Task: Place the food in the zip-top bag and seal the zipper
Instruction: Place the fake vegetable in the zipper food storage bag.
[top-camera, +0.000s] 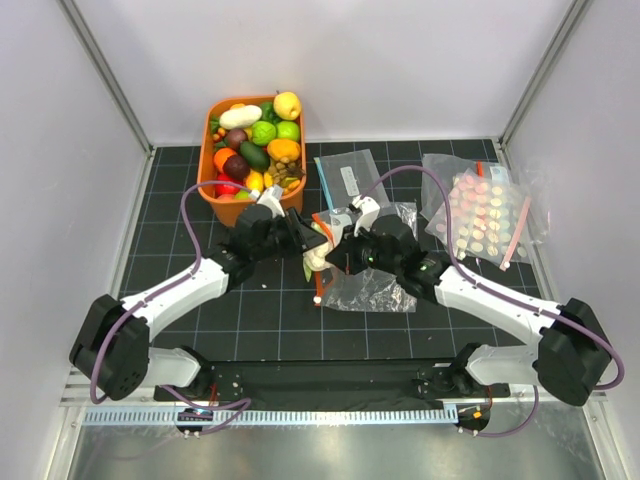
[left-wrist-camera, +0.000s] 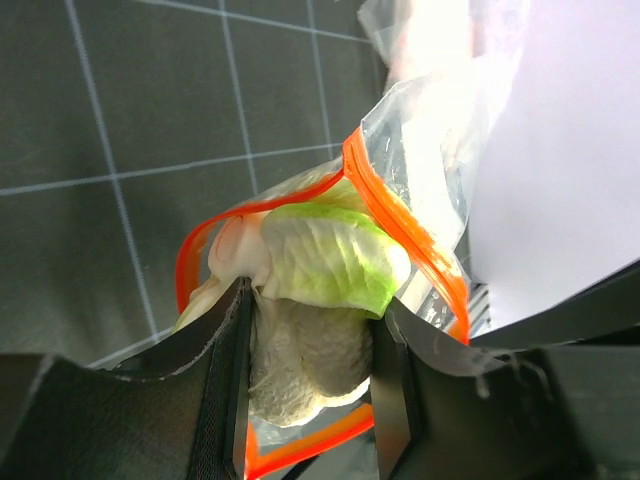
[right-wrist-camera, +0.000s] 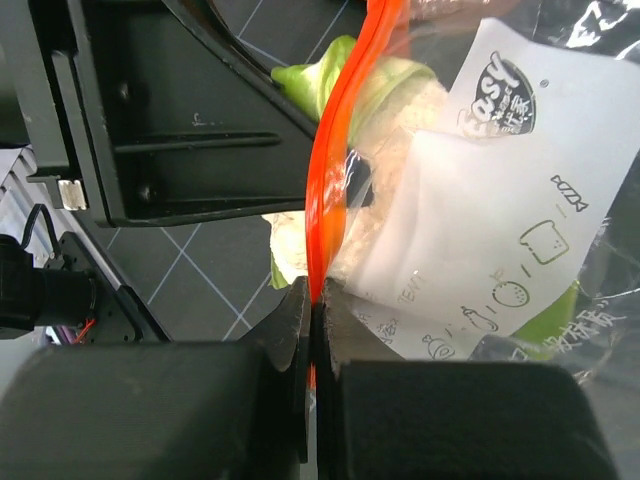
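1. Cauliflower (left-wrist-camera: 320, 300), a white and green toy, sits in the mouth of the zip-top bag (left-wrist-camera: 430, 130), near the middle of the black grid mat (top-camera: 250, 320).
2. Left gripper (left-wrist-camera: 312, 320) is grasping the cauliflower. Both fingers (left-wrist-camera: 235, 330) press on the white floret end, and the green leaf end points away from the wrist into the bag.
3. Zipper (left-wrist-camera: 400, 225), a thin orange-red strip, loops around the cauliflower in the left wrist view, with one run to its left, one to its right and one below the fingers.
4. Right gripper (right-wrist-camera: 312, 300) is clenched on the zipper. The strip rises straight out of the closed fingertips, and no gap shows between them.
5. Seen from the right wrist, the cauliflower lies behind the strip and against the bag's clear wall, beside a white printed label.
6. From above, the two grippers meet tip to tip at the bag's mouth, and the crinkly body of the bag trails toward the right arm.
7. An orange tub (top-camera: 207, 150) of toy fruit stands at the far left.
8. A flat clear bag (top-camera: 350, 175) lies just to the right of the tub.
9. A bag of pink discs (top-camera: 480, 215) lies at the far right, well apart from the grippers.
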